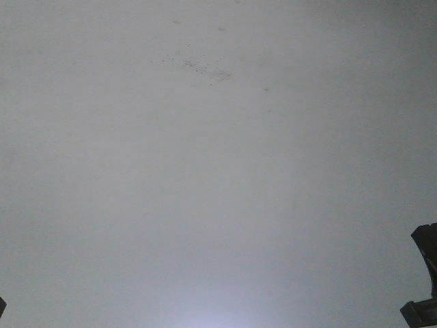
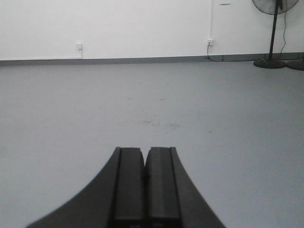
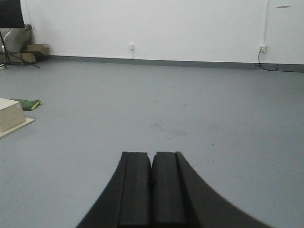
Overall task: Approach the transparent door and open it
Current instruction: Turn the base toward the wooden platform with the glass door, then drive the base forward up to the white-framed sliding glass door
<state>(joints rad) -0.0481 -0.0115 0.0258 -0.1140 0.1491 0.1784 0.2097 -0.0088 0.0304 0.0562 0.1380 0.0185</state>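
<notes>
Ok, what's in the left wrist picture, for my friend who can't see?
Black jaws, shut together, poke up from the bottom over a grey floor. Behind is a white wall, with a standing fan at far right. No door shows.

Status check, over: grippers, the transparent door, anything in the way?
Both empty: left gripper shut, right gripper shut. No transparent door in any view. Ahead, grey floor to white wall; fan far right, box low left.
</notes>
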